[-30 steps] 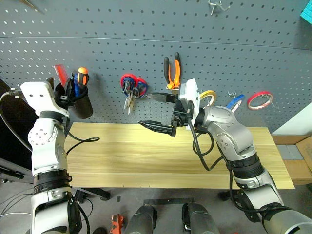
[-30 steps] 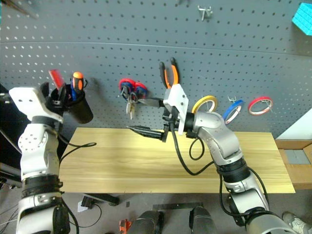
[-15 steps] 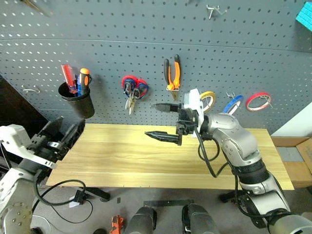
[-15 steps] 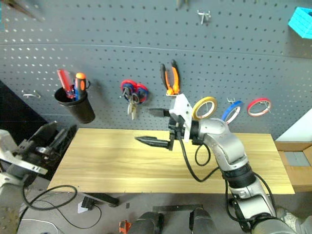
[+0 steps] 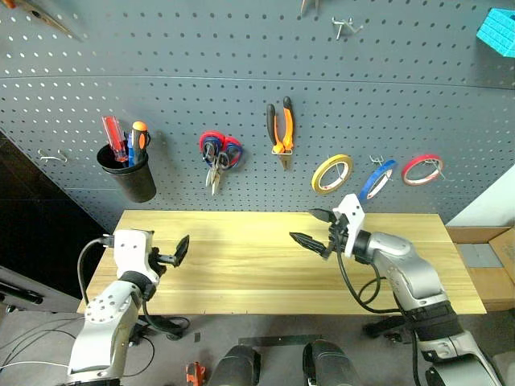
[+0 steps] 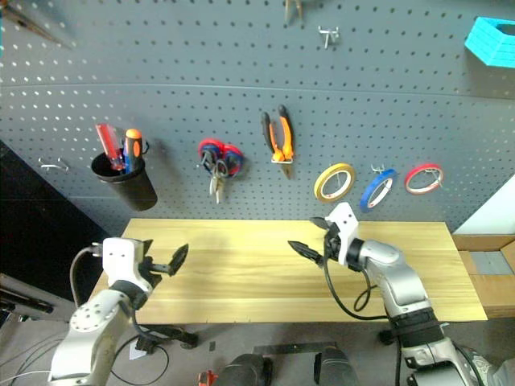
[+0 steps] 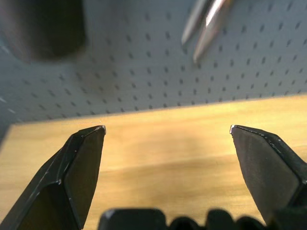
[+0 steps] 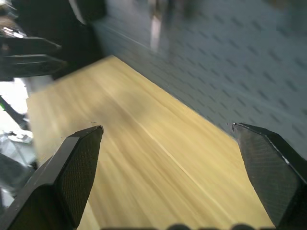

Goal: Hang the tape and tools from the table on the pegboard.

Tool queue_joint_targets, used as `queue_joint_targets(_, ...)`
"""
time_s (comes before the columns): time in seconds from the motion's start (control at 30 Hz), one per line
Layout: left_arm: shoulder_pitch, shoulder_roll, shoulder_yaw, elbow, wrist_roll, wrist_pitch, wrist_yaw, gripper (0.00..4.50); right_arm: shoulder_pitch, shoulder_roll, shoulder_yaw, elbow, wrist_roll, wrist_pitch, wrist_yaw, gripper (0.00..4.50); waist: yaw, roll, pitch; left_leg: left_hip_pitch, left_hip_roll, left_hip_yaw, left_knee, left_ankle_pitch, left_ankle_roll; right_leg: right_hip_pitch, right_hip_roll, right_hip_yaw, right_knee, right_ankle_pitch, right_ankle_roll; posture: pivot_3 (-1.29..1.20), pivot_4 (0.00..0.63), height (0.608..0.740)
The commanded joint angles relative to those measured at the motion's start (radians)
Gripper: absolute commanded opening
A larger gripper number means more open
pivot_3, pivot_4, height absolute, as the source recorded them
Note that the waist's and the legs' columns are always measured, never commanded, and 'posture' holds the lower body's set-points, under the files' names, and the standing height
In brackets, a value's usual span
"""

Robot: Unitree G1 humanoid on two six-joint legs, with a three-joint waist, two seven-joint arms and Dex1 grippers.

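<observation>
- The left claw (image 5: 179, 249) is held wide open and empty over the surface (image 5: 241, 265) at 9 o'clock.
- The right claw (image 5: 314, 229) is spread wide, gripping nothing, near 3 o'clock.
- The tape (image 5: 332, 174), pliers (image 5: 281, 131), scissors (image 5: 213, 165) and screwdriver (image 5: 113, 135) are seen on the pegboard (image 5: 241, 72) at 12 o'clock.

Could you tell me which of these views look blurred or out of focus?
Right wrist view: pegboard and table smeared. Left wrist view: black cup and scissor tips soft. Both eye views sharp, yellow tape crisp.
</observation>
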Motion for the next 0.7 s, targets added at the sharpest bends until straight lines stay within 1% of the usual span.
queue_joint_targets(0.03,-0.006,-0.008,-0.003,0.040,0.028,-0.056,-0.017,4.48,0.040,-0.030,-0.060,0.012,-0.009,-0.041,-0.019,4.50,0.001,0.002,-0.010,0.000,0.000,0.000,0.000,0.000,0.001,0.000,0.000,0.000,0.000,0.000,0.000,0.00,0.068,0.740)
queue_joint_targets(0.13,-0.014,-0.010,-0.003,0.097,0.045,-0.081,-0.024,4.48,0.077,-0.042,-0.112,0.041,-0.001,-0.055,-0.044,4.50,0.007,0.004,-0.028,0.001,-0.001,0.000,0.001,-0.002,0.004,0.002,0.000,0.000,-0.001,0.000,0.000,-0.01,0.061,0.740)
queue_joint_targets(0.23,-0.009,-0.023,0.001,0.124,0.040,-0.092,-0.032,4.48,0.101,-0.022,-0.151,0.115,-0.021,-0.115,-0.101,4.50,0.007,0.007,-0.042,0.003,0.000,0.001,0.001,-0.002,0.004,0.005,0.000,0.000,-0.001,0.000,0.001,-0.01,0.047,0.740)
queue_joint_targets(0.33,-0.014,-0.030,0.008,0.139,0.048,-0.110,-0.023,4.48,0.112,-0.009,-0.197,0.167,-0.026,-0.154,-0.160,4.50,0.006,0.008,-0.048,0.016,0.000,0.001,0.000,-0.003,0.005,0.017,0.000,0.000,-0.002,-0.004,0.006,-0.01,0.040,0.740)
queue_joint_targets(0.47,-0.029,-0.033,0.024,0.161,0.048,-0.129,-0.007,4.48,0.101,-0.015,-0.231,0.205,-0.026,-0.181,-0.182,4.50,0.006,0.011,-0.053,0.016,0.000,0.002,0.001,-0.003,0.005,0.017,0.000,0.000,-0.002,-0.004,0.006,-0.01,0.053,0.740)
queue_joint_targets(0.7,-0.014,-0.025,0.021,0.168,0.060,-0.135,-0.018,4.48,0.069,-0.025,-0.241,0.259,-0.040,-0.202,-0.180,4.50,0.006,0.013,-0.057,0.016,0.001,0.002,0.000,-0.003,0.006,0.017,0.000,0.001,-0.002,-0.004,0.006,0.00,0.060,0.740)
